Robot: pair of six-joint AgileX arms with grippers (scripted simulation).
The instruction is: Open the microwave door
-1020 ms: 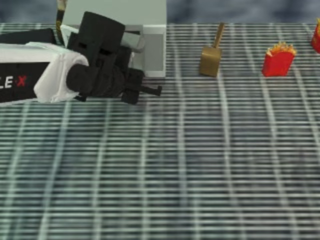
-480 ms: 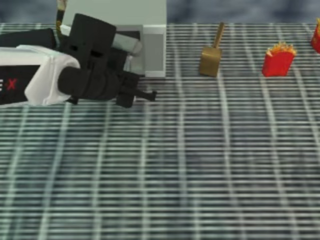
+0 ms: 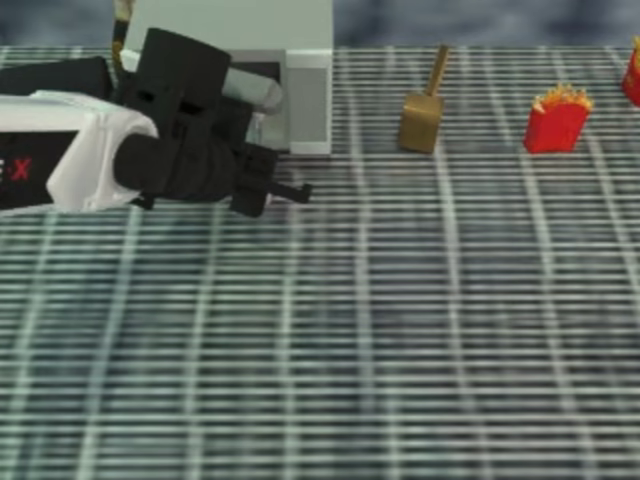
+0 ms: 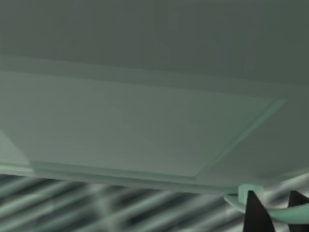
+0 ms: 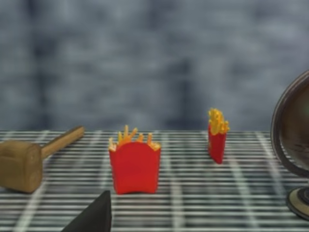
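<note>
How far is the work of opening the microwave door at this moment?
Done: the left gripper has reached the front of the microwave, and the top view shows a dark gap behind the microwave door, so it looks partly open. In hand: the wrist view shows the fingertips around a pale handle at the door's edge. Left: swinging the door wide. The right arm is out of the top view.
</note>
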